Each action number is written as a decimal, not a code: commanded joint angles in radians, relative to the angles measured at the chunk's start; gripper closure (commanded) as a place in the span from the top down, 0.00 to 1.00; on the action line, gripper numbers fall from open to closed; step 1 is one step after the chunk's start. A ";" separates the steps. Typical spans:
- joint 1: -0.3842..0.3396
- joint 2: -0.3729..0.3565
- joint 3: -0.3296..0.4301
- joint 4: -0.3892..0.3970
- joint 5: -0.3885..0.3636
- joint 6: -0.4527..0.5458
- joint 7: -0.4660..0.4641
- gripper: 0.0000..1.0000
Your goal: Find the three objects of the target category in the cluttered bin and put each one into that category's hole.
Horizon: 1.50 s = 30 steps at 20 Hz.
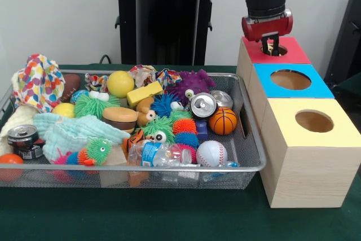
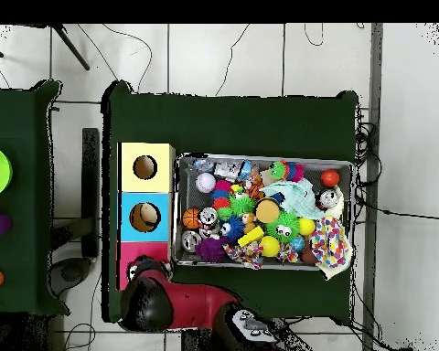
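Three boxes, red-topped, blue-topped & yellow-topped, run down the right of the front view, each w/ one round hole. The pincer hangs over the red box's hole at upper right; whether it is apart or together cannot be told. The wire bin, centre-left on the green surface, holds mixed clutter incl. a basketball, baseball, yellow ball & three cans.
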 commanded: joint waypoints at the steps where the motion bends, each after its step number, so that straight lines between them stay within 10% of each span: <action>1: -0.033 0.105 0.029 -0.022 -0.062 -0.090 0.208 0.00; 30: -0.038 0.084 0.026 0.007 -0.078 -0.088 0.236 0.00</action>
